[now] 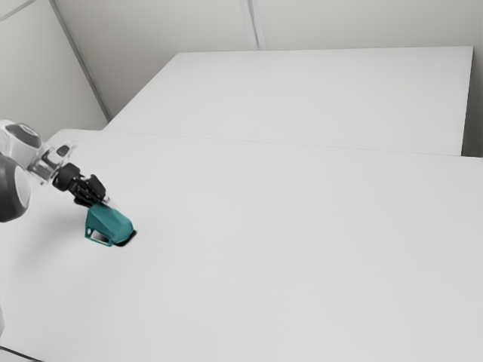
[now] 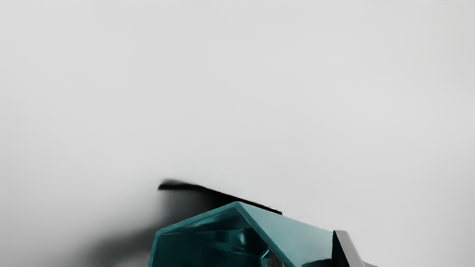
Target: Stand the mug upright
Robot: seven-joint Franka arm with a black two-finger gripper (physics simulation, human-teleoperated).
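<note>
The mug [image 1: 109, 223] is tilted at the table [image 1: 272, 234], over toward the exterior view's left, its mouth facing the gripper [image 1: 103, 202] and its handle [image 1: 99, 238] angled low. The gripper is clamped on the mug's wall — one finger [image 2: 348, 248] outside, the other inside the mouth. A dark shadow [image 2: 193, 196] lies beside it — whether the mug touches the table is unclear.

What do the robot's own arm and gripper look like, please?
The arm has rounded white segments, with dark grey caps at its joints and a shiny, silvery-grey section near the wrist. The gripper is black and angular, with two slim fingers; the wrist view shows one finger with a light grey face and a black side.
</note>
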